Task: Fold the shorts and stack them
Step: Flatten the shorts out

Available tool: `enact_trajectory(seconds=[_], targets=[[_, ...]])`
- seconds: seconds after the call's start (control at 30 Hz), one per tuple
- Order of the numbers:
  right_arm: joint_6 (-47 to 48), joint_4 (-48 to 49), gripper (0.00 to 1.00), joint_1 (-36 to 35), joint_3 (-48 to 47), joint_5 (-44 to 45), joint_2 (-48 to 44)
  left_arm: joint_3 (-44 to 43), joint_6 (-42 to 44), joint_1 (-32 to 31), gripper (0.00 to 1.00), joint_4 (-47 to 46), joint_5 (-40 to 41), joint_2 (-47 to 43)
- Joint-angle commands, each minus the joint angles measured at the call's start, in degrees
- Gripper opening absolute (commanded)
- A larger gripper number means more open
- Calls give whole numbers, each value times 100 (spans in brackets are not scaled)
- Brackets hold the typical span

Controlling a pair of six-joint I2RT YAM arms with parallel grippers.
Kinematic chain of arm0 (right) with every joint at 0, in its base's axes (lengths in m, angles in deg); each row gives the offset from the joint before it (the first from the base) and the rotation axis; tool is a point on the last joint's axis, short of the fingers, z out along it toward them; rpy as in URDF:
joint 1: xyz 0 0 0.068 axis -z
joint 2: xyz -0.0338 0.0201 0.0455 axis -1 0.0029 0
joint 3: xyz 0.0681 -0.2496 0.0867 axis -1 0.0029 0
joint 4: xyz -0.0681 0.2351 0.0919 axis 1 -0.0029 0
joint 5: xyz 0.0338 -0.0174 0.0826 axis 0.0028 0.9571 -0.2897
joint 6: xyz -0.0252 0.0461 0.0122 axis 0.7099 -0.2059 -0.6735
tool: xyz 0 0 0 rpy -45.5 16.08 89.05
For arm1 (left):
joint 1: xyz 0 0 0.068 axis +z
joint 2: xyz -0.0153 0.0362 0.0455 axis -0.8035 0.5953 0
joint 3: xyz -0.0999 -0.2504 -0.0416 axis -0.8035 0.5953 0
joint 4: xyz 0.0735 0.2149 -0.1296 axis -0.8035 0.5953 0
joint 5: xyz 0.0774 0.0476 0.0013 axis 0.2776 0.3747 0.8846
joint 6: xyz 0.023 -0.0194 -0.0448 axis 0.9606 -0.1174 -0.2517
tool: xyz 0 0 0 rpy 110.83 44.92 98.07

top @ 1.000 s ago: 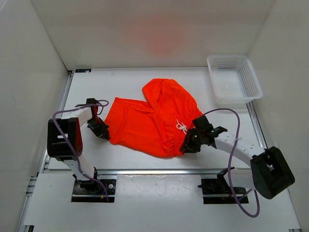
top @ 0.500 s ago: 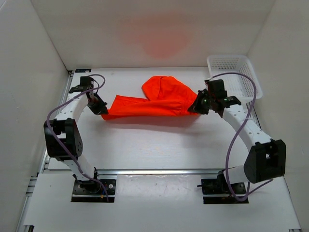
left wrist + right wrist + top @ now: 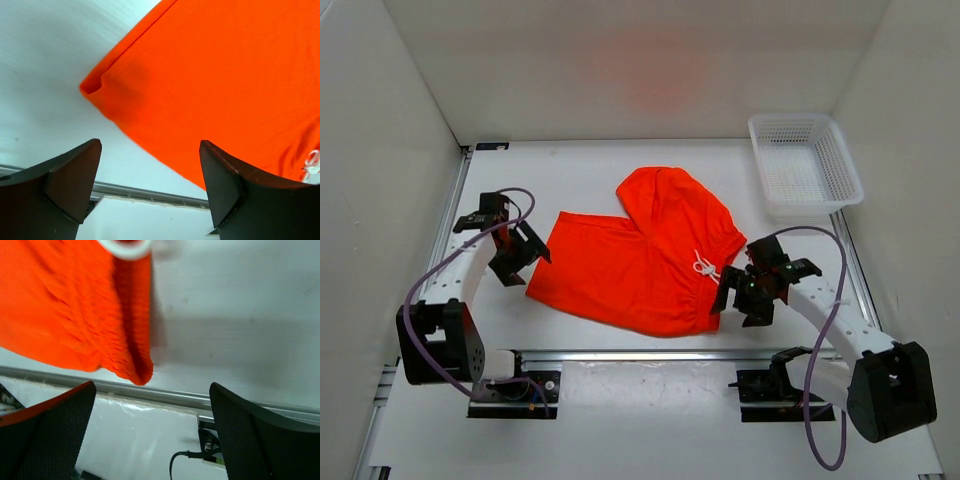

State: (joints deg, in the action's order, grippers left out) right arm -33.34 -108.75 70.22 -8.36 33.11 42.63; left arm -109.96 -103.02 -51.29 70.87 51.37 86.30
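At the middle of the counter [image 3: 580, 180] the shorts [image 3: 645, 255] lie spread and unfolded: one leg reaches toward 12 o'clock, the other toward 9 o'clock, and the gathered waistband faces 4 o'clock. The left gripper [image 3: 527, 258] hangs at 9 o'clock of the cloth, just beside the leg hem, with its jaws wide apart and nothing between them. The right gripper [image 3: 732, 300] sits at 4 o'clock by the waistband corner, likewise spread and empty.

The risks look to lie in the next pinch. In the left wrist view the hem corner is turned under on itself, so a shallow grasp may take only one layer and let the rest sag. The waistband corner lies near the metal rail at 6 o'clock, where a low approach could scrape metal. The white drawstring [image 3: 701, 266] lies loose near the right fingers and could snag. The leg at 12 o'clock looks humped, and folding over it would probably trap creases. The basket [image 3: 805, 165] at 2 o'clock stands well apart.
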Motion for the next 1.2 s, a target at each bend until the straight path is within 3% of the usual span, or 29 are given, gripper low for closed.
enact_trajectory(seconds=[0.0,0.07,0.1,0.13,0.17,0.23,0.4,0.57,0.73,1.03,1.17], targets=[[-69,-240,99,63,-914,836,6,-554,236,-85,92,-100,86,-60],[-69,-241,94,282,-1362,1250,244,-1309,298,-287,87,-47,164,211],[-69,-241,89,379,-1747,1486,375,-1599,368,-418,72,-47,165,335],[-69,-59,81,597,-1899,1550,672,-2194,447,-681,64,-47,165,493],[-69,39,63,704,-2040,1550,832,-2521,500,-822,56,5,165,877],[-139,459,54,993,-2313,1550,1350,-3207,579,-1234,52,154,243,1371],[-139,611,66,1179,-3295,1576,2746,-5790,860,-1799,68,839,367,3538],[-139,664,68,1241,-3755,1472,3417,-7759,922,-2194,73,1210,429,5107],[-34,717,68,1294,-3922,1348,3549,-8509,712,-2405,73,1044,376,6161],[98,664,71,1399,-3922,1182,3725,-9027,466,-2406,77,489,464,6831],[98,664,77,1399,-3974,1128,3778,-9221,386,-2406,74,314,359,7287]])
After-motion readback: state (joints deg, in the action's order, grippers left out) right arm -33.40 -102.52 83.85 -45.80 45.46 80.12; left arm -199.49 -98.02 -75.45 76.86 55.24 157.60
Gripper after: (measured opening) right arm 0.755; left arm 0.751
